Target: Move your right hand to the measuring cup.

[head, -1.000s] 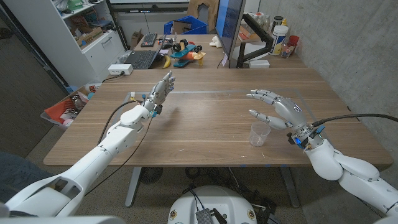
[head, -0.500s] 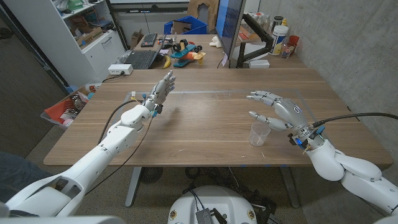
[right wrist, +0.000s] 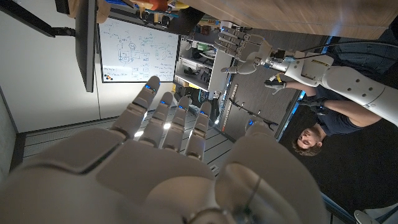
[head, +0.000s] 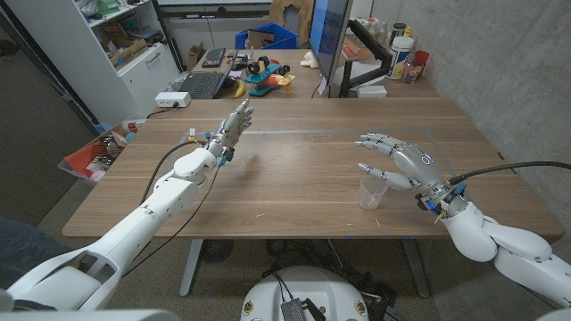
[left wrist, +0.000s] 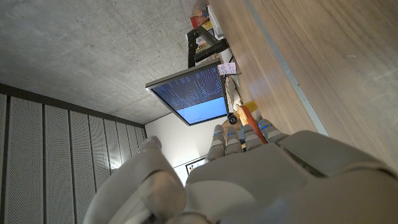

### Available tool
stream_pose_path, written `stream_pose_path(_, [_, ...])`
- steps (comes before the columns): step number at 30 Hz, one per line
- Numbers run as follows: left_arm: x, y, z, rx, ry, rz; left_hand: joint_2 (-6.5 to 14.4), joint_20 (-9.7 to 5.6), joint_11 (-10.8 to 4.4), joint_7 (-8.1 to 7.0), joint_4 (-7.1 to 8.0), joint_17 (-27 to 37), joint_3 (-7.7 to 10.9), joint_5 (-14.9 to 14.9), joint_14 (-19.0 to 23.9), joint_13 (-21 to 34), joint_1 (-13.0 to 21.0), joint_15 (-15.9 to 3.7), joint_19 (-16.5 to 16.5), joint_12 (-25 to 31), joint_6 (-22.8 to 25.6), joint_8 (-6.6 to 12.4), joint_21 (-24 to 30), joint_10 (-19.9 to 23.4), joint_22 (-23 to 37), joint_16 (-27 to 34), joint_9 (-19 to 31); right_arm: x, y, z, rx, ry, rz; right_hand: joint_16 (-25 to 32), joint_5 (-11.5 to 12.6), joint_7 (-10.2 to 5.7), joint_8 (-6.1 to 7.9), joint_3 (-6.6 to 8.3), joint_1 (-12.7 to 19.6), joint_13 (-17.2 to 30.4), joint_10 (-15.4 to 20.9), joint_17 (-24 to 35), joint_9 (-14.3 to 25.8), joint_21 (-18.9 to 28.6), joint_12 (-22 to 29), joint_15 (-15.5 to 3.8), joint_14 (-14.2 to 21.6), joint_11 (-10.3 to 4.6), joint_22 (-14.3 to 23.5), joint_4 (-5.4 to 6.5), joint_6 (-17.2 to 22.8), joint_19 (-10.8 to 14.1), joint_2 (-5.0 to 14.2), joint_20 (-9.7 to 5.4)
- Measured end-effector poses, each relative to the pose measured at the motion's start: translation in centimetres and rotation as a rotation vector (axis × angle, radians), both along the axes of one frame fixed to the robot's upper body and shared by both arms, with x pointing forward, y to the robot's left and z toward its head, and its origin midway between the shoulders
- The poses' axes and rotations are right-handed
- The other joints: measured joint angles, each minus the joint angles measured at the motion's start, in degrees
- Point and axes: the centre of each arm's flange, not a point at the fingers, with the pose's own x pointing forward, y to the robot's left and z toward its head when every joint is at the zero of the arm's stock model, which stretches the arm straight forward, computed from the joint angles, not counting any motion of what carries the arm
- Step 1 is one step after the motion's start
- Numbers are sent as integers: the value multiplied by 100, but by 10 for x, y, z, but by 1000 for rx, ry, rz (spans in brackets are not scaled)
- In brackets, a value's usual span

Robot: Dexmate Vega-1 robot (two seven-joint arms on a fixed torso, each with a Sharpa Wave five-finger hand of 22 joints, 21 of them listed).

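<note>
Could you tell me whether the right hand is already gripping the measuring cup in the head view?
No, the right hand hovers open just above and beside the measuring cup, its fingers spread and not closed around it.

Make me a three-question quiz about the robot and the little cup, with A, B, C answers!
1. Where is the measuring cup?
A. beside the right hand
B. beside the left hand
C. on the floor

2. What does the cup look like?
A. red
B. clear
C. black

3. What is the right hand doing?
A. squeezing the cup
B. lifting the cup
C. open, fingers spread next to the cup

Answers: 1 A, it stands on the table by the right hand's thumb. 2 B, the wood shows through it. 3 C, its fingers are apart and hold nothing.
</note>
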Motion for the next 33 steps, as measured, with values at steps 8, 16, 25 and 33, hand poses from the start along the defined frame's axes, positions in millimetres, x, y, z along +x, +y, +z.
stream_pose_path(8, [0, -1, 1, 2, 0, 0, 0, 31, 0, 0, 0, 0, 0, 0, 0, 1, 0, 0, 32, 0, 0, 0, 0, 0, 0, 0, 0, 1, 3, -3, -20, 8, -6, 0, 0, 0, 0, 0, 0, 0, 1, 0, 0, -21, 0, -32, -31, 1, 0, 0, 0, 0, 0, 0])
stream_pose_path(16, [-1, -1, 1, 3, 1, 0, 0, 63, 0, 0, 1, 0, 1, 0, 0, 1, 0, 0, 0, 0, 0, 0, -41, 0, 30, 0, 0, 2, 6, -7, -46, 10, -18, 0, 0, -15, 0, 0, 0, 0, 1, 0, 0, -43, 0, -32, -30, 1, 0, 0, 15, 0, 0, 0])
stream_pose_path(25, [-1, -2, -2, 5, 6, -1, 0, 87, 0, 0, -14, 0, -14, 0, 0, 1, 0, 0, 23, 0, 0, 0, -64, 0, 29, 0, 0, 3, 7, -11, -74, 11, -43, 0, 43, -22, 0, 0, 0, 0, 2, 1, 0, -66, 0, -32, -30, 1, 0, 0, 23, -1, 0, 1])
stream_pose_path(33, [-1, -3, -3, 6, 8, -1, 0, 86, 0, 0, -14, 0, -14, 0, 0, 1, 0, 0, 23, 0, 0, 0, -64, 0, 29, 0, 0, 4, 7, -13, -88, 10, -61, -39, 43, -22, -45, 0, 0, 0, -29, 1, 0, -66, 0, -15, -46, 32, -1, 0, 22, -41, 0, 42])
